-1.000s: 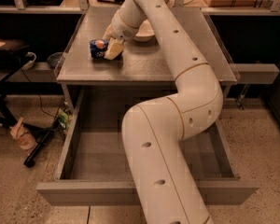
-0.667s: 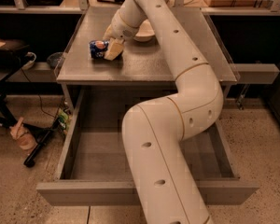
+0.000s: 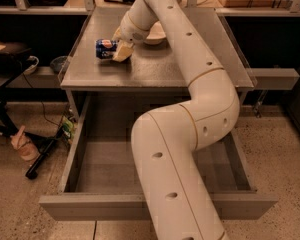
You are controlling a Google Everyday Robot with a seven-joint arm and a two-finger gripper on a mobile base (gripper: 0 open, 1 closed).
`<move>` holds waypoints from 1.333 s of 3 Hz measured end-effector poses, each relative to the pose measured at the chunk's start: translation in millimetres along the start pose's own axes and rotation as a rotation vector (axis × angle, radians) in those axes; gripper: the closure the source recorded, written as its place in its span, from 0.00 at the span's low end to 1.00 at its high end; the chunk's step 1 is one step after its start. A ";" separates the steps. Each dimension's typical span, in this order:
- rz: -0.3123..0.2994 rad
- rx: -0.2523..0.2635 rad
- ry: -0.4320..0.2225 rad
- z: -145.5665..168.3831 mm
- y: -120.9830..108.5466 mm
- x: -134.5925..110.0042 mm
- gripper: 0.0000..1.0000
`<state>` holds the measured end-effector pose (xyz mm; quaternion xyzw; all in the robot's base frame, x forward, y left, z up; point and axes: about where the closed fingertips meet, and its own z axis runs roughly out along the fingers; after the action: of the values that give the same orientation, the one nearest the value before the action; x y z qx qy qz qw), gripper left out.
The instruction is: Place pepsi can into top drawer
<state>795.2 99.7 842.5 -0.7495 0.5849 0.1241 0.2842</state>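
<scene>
The pepsi can (image 3: 104,48) lies on its side on the grey cabinet top (image 3: 155,66), left of centre. My gripper (image 3: 120,48) is down on the cabinet top at the can's right end, touching or overlapping it. The white arm runs from the bottom of the view up over the drawer to the can. The top drawer (image 3: 105,164) is pulled wide open below the cabinet top, its front panel (image 3: 90,206) nearest the camera. The arm hides the drawer's middle, and nothing shows on the visible drawer floor.
A white bowl (image 3: 155,33) sits on the cabinet top just right of my gripper. On the floor to the left lie a black stand leg (image 3: 40,159) and a small pink object (image 3: 22,144). A grey ledge (image 3: 275,76) juts out at the right.
</scene>
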 end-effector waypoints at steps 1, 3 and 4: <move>0.000 0.000 0.000 -3.1 0.6 -2.3 1.00; -0.198 -0.053 -0.157 -48.5 32.8 -14.3 1.00; -0.267 -0.069 -0.198 -61.4 44.1 -13.8 1.00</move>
<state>740.5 68.9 886.8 -0.8139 0.4449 0.1783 0.3284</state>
